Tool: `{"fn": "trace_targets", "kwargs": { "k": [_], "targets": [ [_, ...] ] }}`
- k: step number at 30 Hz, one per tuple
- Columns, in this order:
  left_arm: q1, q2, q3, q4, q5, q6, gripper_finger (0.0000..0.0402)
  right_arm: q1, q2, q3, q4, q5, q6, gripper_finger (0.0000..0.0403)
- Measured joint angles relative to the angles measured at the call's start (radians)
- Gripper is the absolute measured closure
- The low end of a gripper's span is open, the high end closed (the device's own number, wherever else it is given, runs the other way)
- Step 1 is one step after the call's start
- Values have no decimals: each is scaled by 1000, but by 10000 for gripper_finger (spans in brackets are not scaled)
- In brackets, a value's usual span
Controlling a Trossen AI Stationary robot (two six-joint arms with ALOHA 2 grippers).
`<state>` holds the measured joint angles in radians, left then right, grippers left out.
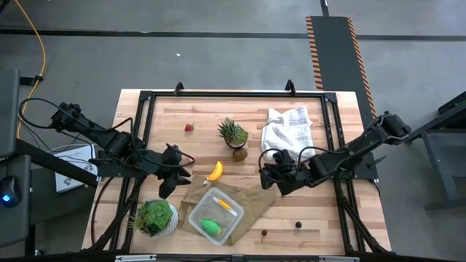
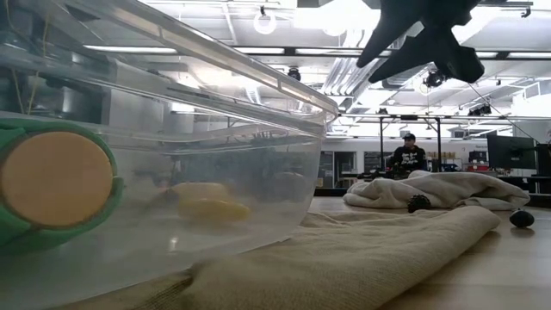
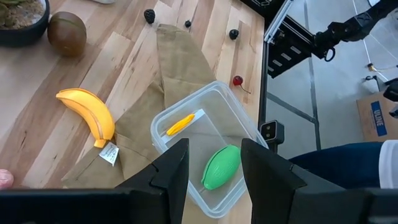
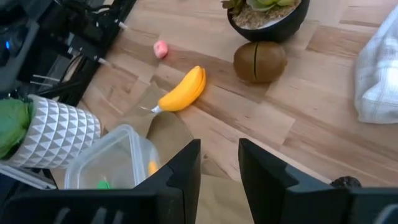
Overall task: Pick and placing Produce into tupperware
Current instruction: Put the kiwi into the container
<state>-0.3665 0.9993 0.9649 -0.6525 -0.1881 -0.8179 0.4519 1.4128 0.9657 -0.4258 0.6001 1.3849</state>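
Note:
The clear tupperware (image 1: 215, 216) rests on a flat brown cloth near the table's front. A green oval (image 3: 221, 167) and a yellow-orange piece (image 3: 180, 124) lie inside it. The yellow banana (image 1: 214, 171) lies on the wood just beyond the box. The brown kiwi (image 4: 260, 61) lies beside the spiky plant's pot, and the red strawberry (image 1: 189, 127) farther back left. My left gripper (image 1: 173, 177) hovers open, left of the banana. My right gripper (image 1: 271, 175) hovers open, right of the banana, over the cloth's far right corner.
A spiky potted plant (image 1: 233, 133) stands mid-table, and a leafy plant in a white pot (image 1: 155, 217) left of the box. A white cloth (image 1: 287, 127) lies at the back right. Small dark berries (image 1: 297, 225) lie near the front right. A person (image 2: 407, 155) is far behind the table.

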Motion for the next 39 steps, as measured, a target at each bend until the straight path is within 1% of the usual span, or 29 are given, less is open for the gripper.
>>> {"fn": "trace_targets", "kwargs": {
  "k": [4,8,13,16,18,20,22,28,35,39],
  "targets": [
    [0,0,0,0,-7,-1,268,6,0,0,14,-9,-41,299],
    [0,0,0,0,-7,-2,268,24,10,1,85,-10,-63,273],
    [0,0,0,0,-7,-24,268,56,57,2,210,-9,-61,205],
    [0,0,0,-1,-7,-25,268,67,98,2,272,-11,-7,160],
    [0,0,0,-3,-7,-25,268,72,125,2,344,-23,11,133],
    [0,0,0,-3,-7,-21,268,73,149,2,397,-29,11,111],
    [0,0,0,-4,-6,-2,268,73,163,2,412,-33,14,95],
    [0,0,0,-14,-1,15,268,55,171,2,417,-36,96,74],
    [0,0,0,-51,85,53,268,19,171,2,435,-36,95,70],
    [0,0,0,-58,91,54,268,5,171,2,437,-36,89,70]
  ]
}}
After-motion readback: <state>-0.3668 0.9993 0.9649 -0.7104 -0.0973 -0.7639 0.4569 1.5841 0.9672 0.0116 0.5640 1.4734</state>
